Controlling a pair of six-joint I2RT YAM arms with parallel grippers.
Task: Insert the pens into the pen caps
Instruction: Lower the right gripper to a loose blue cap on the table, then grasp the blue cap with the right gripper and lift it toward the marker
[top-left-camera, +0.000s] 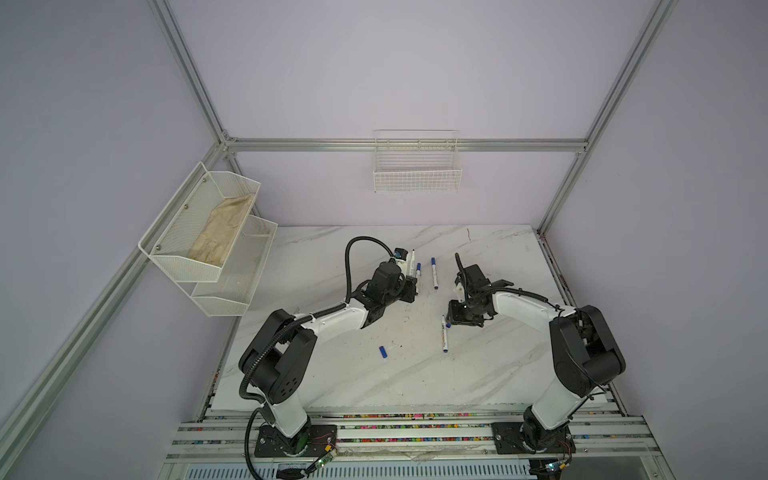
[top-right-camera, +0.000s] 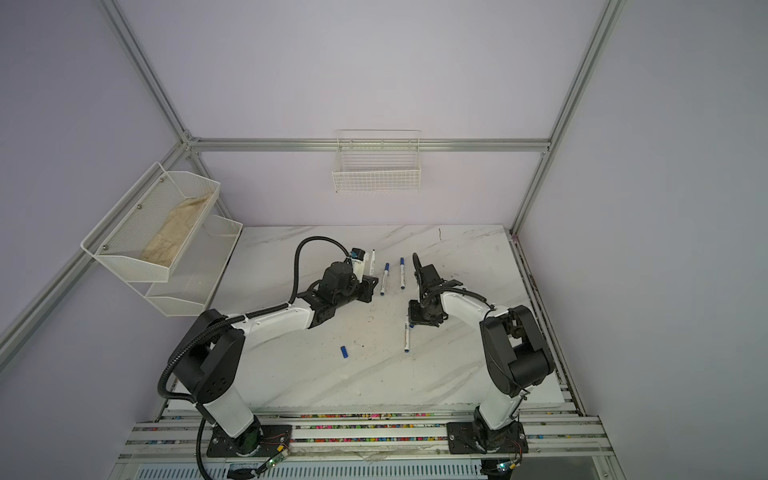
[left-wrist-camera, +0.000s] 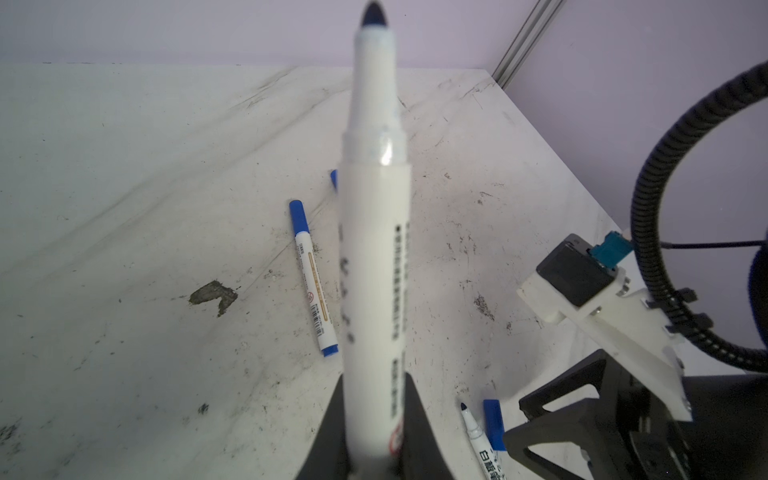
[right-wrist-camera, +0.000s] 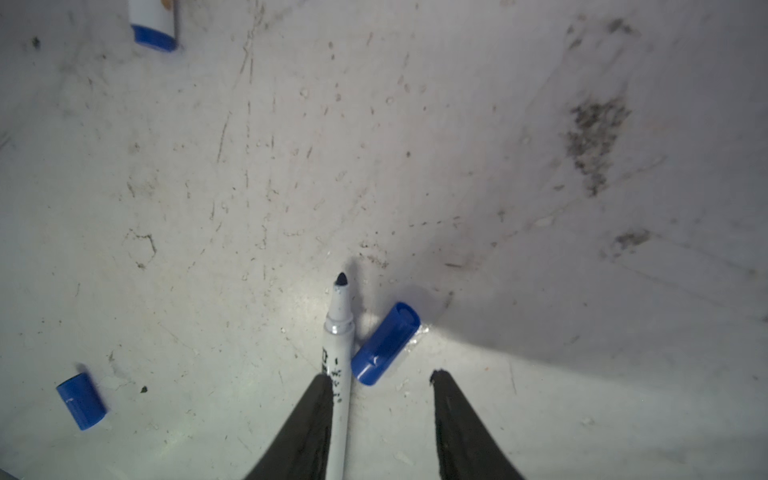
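Scuffed marble-print surface (top-left-camera: 332, 374) inside lavender walls (top-left-camera: 374, 83) and aluminium framing (top-left-camera: 407, 145).
Left pincer (left-wrist-camera: 372, 380) clamped an uncapped pen (left-wrist-camera: 374, 249) above the surface; right pincer (right-wrist-camera: 380, 374) stood apart over a blue cap (right-wrist-camera: 384, 343) lying just beside another uncapped pen (right-wrist-camera: 338, 332).

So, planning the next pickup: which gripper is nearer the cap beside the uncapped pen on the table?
Right. The right gripper has that cap just ahead of its open fingers; the left gripper is across the table, shut on another pen.
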